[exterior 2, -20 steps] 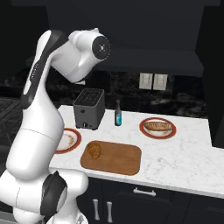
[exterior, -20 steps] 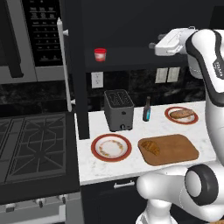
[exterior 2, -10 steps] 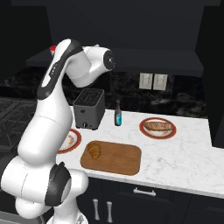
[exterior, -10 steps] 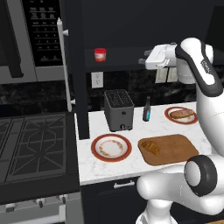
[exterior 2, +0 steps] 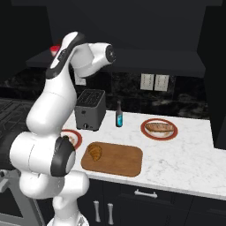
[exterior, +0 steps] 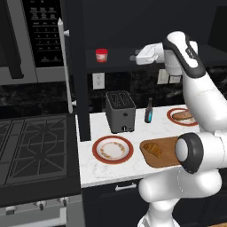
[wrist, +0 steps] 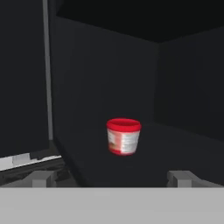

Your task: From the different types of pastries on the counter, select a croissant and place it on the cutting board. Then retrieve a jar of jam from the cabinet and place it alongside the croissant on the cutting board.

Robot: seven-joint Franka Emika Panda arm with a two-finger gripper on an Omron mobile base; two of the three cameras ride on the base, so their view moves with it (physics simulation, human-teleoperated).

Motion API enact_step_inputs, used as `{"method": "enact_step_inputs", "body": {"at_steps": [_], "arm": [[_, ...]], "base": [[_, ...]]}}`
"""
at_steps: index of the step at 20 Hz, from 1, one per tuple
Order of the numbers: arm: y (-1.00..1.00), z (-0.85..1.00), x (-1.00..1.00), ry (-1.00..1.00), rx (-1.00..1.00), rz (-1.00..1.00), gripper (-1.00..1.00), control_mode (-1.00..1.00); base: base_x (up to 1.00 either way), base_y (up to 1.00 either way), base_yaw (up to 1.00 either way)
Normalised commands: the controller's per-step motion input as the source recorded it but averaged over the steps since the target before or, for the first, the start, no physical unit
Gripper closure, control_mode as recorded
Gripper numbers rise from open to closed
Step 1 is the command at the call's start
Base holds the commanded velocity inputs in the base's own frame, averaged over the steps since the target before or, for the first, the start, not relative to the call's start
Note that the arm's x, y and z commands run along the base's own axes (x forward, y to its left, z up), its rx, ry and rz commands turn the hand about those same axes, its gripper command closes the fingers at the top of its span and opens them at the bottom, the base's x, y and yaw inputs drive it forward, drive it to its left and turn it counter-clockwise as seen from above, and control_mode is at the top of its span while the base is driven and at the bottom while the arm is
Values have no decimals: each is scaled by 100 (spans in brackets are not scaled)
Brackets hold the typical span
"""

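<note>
The jar of jam [exterior: 101, 55], red-lidded with a pale band, stands on the shelf of the dark cabinet [exterior: 119, 67]. My gripper [exterior: 133, 57] hovers at shelf height to its right, pointing at it, still apart from it. In the hand view the jar of jam [wrist: 124, 136] sits straight ahead between the wide-spread fingertips of the open gripper [wrist: 111, 178], which holds nothing. The croissant [exterior: 153, 148] lies on the left end of the cutting board [exterior: 151, 160], with the board's right part behind my arm. From the right, the croissant [exterior 2: 95, 151] rests on the cutting board [exterior 2: 121, 162] on the counter [exterior 2: 185, 163].
A black toaster [exterior: 120, 111] and a dark bottle with a blue label [exterior: 149, 111] stand at the back of the counter. A red-rimmed plate [exterior: 112, 149] lies left of the board. Another plate carries the oblong pastry [exterior 2: 160, 128]. A stove [exterior: 31, 146] is at left.
My arm has swung left along the cabinet shelf, bringing the hand closer to the jar. The gripper has stayed open. Things on the counter have not moved.
</note>
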Motion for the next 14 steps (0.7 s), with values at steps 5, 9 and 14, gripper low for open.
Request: {"method": "enact_step_inputs", "body": {"at_steps": [5, 9, 14], "arm": [[19, 0, 27, 6, -1, 9, -100, -100], [19, 0, 12, 0, 0, 7, -100, -100], [26, 0, 7, 0, 0, 5, -100, -100]], "base": [[0, 0, 0], [0, 0, 0], [0, 0, 0]]}}
